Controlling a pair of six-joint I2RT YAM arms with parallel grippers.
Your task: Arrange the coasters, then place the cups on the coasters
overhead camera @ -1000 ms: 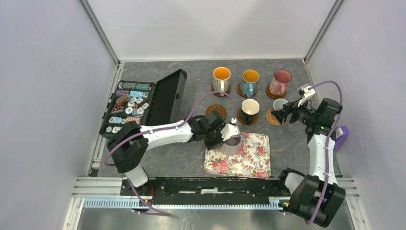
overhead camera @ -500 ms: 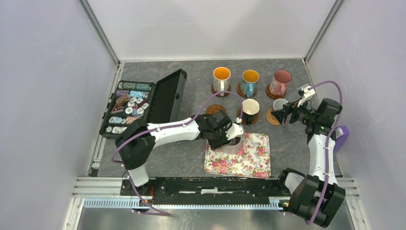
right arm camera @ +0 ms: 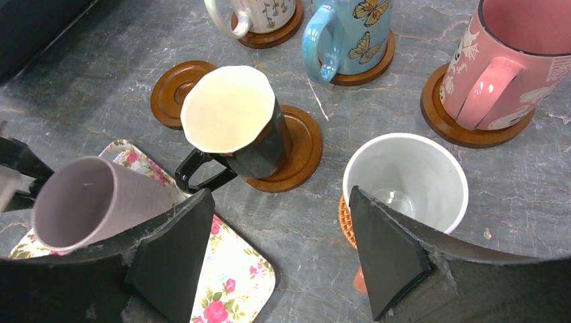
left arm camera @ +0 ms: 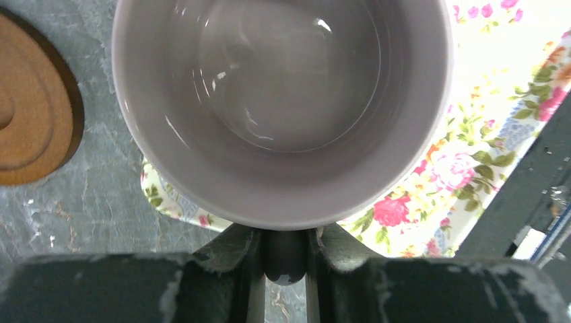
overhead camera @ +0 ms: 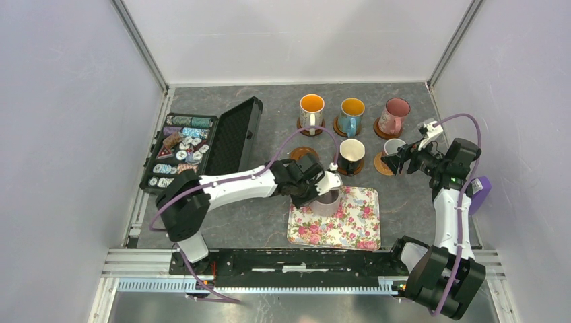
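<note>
The left gripper [left arm camera: 284, 259] is pinching the handle of the lilac mug [left arm camera: 283, 101], its fingers closed tight on it. The mug is tilting over the far-left corner of the tray [overhead camera: 350, 229], which is lying near the front edge of the table [overhead camera: 256, 229]. An empty coaster [overhead camera: 304, 156] is lying just beyond that corner. The right gripper [right arm camera: 277, 195] is hovering with its jaws spread wide, gripping nothing. It is just beside the white mug [right arm camera: 404, 178], which is sitting on the cork coaster [right arm camera: 345, 215] near the right edge. The black mug [overhead camera: 351, 155] is sitting on a coaster mid-table. The orange mug [overhead camera: 311, 111], blue mug [overhead camera: 351, 114] and pink mug [overhead camera: 394, 116] are standing on coasters along the back edge.
</note>
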